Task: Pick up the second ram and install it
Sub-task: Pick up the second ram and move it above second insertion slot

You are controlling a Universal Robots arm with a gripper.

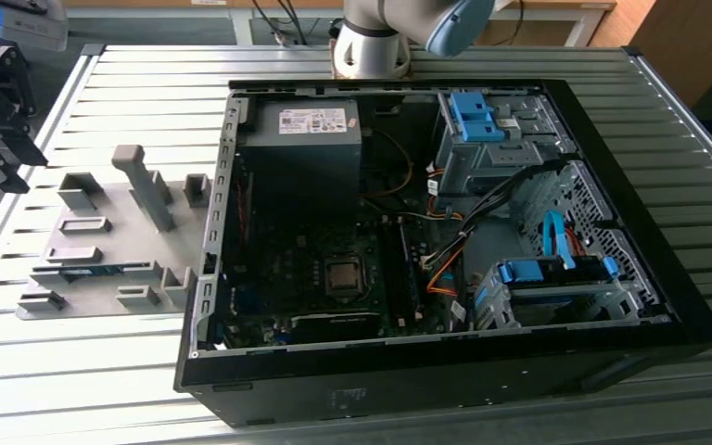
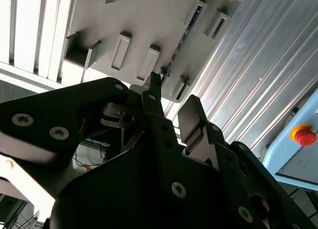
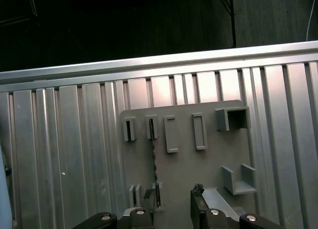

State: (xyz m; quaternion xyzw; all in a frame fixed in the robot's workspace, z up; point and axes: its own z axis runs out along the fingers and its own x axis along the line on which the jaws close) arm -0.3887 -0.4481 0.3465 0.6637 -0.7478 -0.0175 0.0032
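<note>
The second ram (image 1: 96, 272) is a thin blue-green stick standing on edge in a slot of the grey holder plate (image 1: 108, 236), at the exterior view's left of the open computer case (image 1: 430, 232). My gripper (image 1: 19, 171) hangs above the table just beyond the plate's left edge, apart from the ram. In the first wrist view the ram (image 3: 154, 164) shows edge-on as a dark line, ending close to one of my fingers (image 3: 148, 198). The gripper (image 3: 174, 204) is open with nothing between its fingers. The second wrist view shows the ram (image 2: 181, 38) past the open gripper (image 2: 171, 102).
Grey holder blocks (image 1: 146, 181) rise from the plate. The case holds a power supply (image 1: 312, 130), a motherboard (image 1: 331, 269) and blue drive-bay clips (image 1: 474, 116). The arm's base (image 1: 375, 42) stands behind the case. The ribbed metal table (image 1: 84, 371) spreads all around.
</note>
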